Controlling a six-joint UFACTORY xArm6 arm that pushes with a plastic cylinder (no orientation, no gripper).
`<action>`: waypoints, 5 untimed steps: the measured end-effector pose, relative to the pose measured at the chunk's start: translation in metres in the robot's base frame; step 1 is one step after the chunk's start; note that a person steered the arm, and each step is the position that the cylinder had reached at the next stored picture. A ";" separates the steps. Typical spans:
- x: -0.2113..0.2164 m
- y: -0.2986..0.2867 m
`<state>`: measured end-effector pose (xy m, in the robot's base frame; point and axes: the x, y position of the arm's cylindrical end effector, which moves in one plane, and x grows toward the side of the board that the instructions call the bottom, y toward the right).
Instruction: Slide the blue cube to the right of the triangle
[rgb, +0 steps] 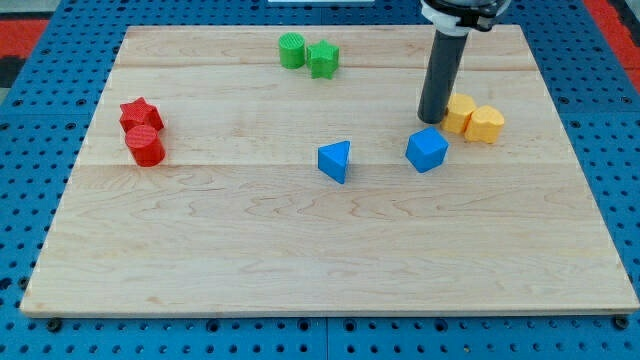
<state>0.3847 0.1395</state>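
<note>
The blue cube (427, 150) lies right of centre on the wooden board (300, 250). The blue triangle (335, 161) lies to its left, with a gap about one block wide between them. My tip (433, 120) is the lower end of the dark rod. It stands just above the cube's top edge in the view, touching it or nearly so.
Two yellow blocks (474, 118) sit together just right of the rod, above and to the right of the cube. A green cylinder (291, 50) and a green star (323, 59) are at the view's top. A red star (140, 113) and a red cylinder (146, 145) are at the left.
</note>
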 end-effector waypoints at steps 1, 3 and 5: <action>0.039 0.050; 0.013 -0.096; 0.013 -0.092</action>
